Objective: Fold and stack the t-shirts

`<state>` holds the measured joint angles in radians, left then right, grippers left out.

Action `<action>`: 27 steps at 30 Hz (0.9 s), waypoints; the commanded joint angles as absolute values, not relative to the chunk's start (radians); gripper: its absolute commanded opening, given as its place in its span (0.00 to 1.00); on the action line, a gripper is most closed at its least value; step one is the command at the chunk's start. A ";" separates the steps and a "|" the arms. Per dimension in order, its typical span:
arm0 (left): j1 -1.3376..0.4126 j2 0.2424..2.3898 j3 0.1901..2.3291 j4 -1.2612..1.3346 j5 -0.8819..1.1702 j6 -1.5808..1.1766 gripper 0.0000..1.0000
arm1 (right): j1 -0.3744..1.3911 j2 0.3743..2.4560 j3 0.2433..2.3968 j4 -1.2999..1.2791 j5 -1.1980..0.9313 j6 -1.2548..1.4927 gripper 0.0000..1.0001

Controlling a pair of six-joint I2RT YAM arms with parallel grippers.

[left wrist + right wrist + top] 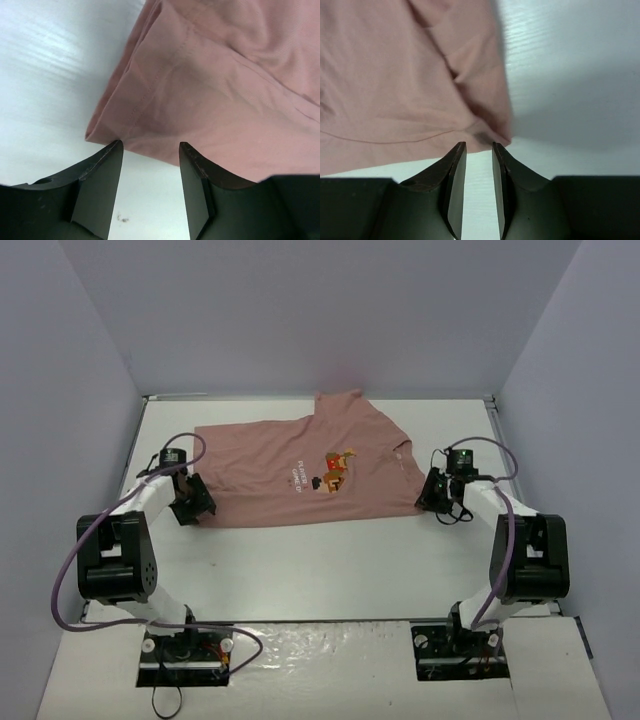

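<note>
The dusty-pink t-shirt [290,475] lies flat across the table with its chest graphic [338,468] facing up and its collar toward the right. My left gripper [192,504] sits at the shirt's near-left corner. In the left wrist view it [150,146] is open, its tips just short of the hemmed corner [115,125], with bare table between the fingers. My right gripper [433,496] is at the shirt's near-right corner. In the right wrist view it [479,145] stands narrowly open, and the cloth edge [485,135] lies just past the tips, not between them.
The white table [330,570] runs between grey side walls and a back wall. A strip of bare table lies between the shirt's near edge and the arm bases [185,640]. Cables loop off both arms.
</note>
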<state>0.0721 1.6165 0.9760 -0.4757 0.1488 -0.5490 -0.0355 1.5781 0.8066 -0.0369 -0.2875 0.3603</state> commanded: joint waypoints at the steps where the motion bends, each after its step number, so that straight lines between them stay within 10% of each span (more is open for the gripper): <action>1: 0.029 1.443 1.023 -0.531 0.094 -0.517 0.46 | 0.086 1.467 0.951 -0.147 -0.123 0.318 0.29; 12: -0.086 1.527 1.102 -0.478 -0.060 -0.463 0.46 | 0.151 1.638 1.149 -0.156 -0.081 0.291 0.50; 27: -0.091 1.636 0.967 -0.483 -0.061 -0.606 0.41 | 0.270 1.840 1.126 -0.145 0.040 0.256 0.49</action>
